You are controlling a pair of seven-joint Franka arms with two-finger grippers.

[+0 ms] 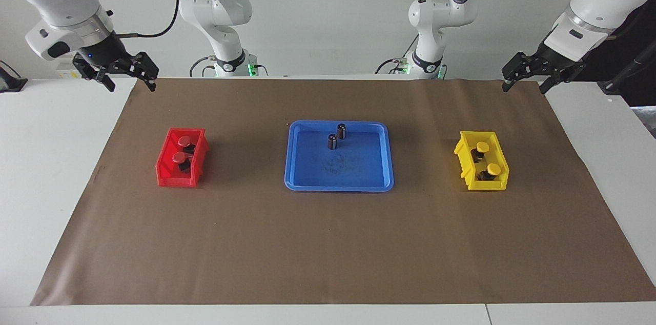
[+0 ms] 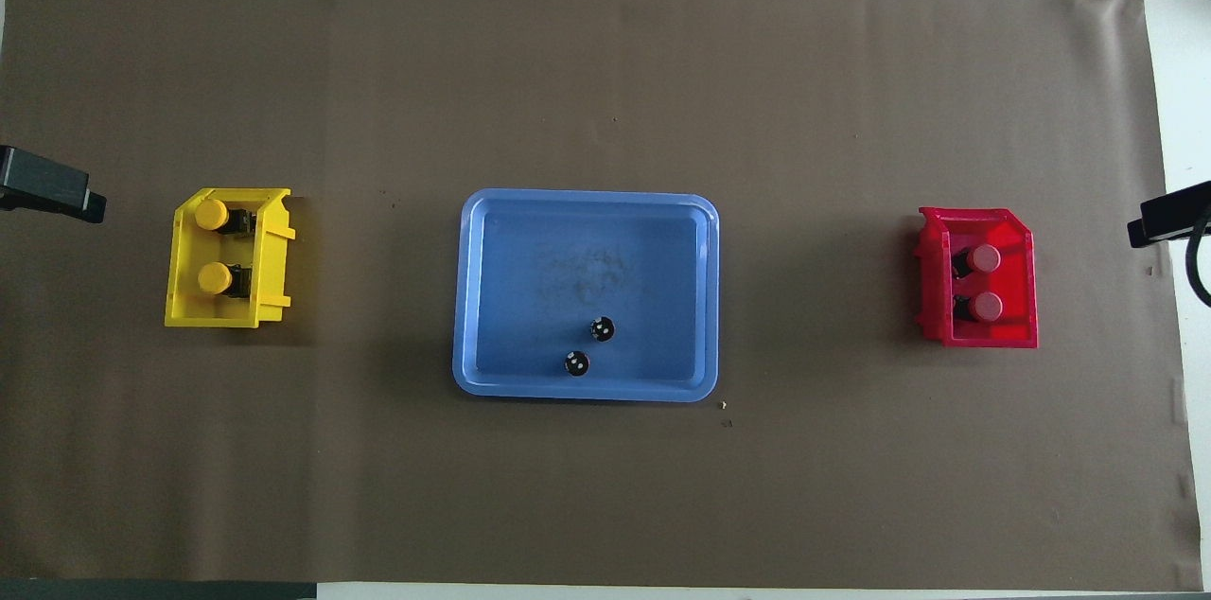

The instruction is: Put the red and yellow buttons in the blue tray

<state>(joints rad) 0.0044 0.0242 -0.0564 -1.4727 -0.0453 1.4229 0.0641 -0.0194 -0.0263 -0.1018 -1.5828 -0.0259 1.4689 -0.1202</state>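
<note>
- We've got the blue tray [image 1: 339,181] sitting dead centre of the frame on the brown paper [image 1: 328,248] that covers the counter [image 1: 51,161].
- Inside it, near the top edge in the facing view, two dark capless cylinders [image 1: 336,137] stand upright, close together but not touching.
- Middle left of the facing view: the red bin [image 1: 180,158], with both red buttons [image 1: 182,149] lying in it, one above the other in the frame.
- Middle right: the yellow bin [image 1: 482,160], holding both yellow buttons [image 1: 487,158] the same way.
- So none of the four buttons are in the tray, and both bins sit well apart from it.
- Right hand [image 1: 128,75] hangs in the air at the upper left of the facing view, over the paper's corner, fingers spread wide, holding nothing.
- Left hand [image 1: 528,78] mirrors it at the upper right, fingers also spread and empty.
</note>
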